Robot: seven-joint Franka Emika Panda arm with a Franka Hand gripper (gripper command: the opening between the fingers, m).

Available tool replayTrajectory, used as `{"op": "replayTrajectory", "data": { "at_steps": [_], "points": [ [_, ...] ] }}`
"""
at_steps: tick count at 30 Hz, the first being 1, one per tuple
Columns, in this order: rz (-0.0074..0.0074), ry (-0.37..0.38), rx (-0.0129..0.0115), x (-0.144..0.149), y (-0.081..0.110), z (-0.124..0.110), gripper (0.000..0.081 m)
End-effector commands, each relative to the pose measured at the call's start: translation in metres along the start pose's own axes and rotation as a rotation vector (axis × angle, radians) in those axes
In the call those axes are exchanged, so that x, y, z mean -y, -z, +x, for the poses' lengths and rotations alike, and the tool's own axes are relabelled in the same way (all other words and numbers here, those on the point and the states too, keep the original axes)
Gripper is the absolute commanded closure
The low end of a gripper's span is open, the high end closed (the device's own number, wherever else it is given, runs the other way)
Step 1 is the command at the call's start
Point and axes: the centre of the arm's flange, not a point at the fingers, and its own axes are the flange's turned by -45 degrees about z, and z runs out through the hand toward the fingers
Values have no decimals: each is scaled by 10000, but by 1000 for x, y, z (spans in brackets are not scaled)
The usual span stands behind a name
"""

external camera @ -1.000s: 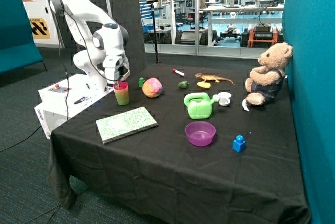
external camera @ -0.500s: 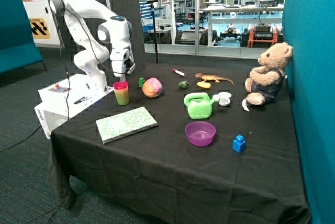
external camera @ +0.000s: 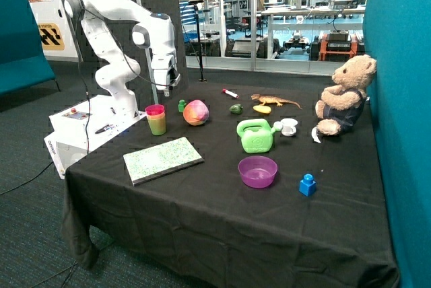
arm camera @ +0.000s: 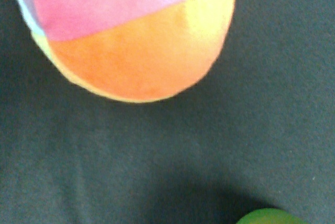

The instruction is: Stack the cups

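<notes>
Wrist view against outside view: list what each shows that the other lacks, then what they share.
Wrist view only: nothing extra apart from a green edge I cannot identify. Outside view only: the gripper raised above the table, the stacked cups, book, watering can, purple bowl, teddy bear. Both: the multicoloured ball on the black tablecloth.

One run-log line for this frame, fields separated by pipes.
phase: after stacking | tool: in the air above table, holding nothing visible | stacked plastic cups: nested, pink on top, upright beside the multicoloured soft ball

The nested stack of plastic cups (external camera: 155, 120) shows magenta-pink over yellow over translucent green. The soft ball (arm camera: 131, 30) below the jaws is pink, orange, yellow and pale lilac, on a black tablecloth (external camera: 222, 214).
</notes>
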Motion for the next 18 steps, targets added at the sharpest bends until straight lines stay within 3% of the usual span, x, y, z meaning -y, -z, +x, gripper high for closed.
{"op": "replayTrajectory", "data": {
  "at_steps": [1,18],
  "points": [
    [8,344,7,13,7,11,297],
    [8,587,7,10,4,29,299]
  ]
}}
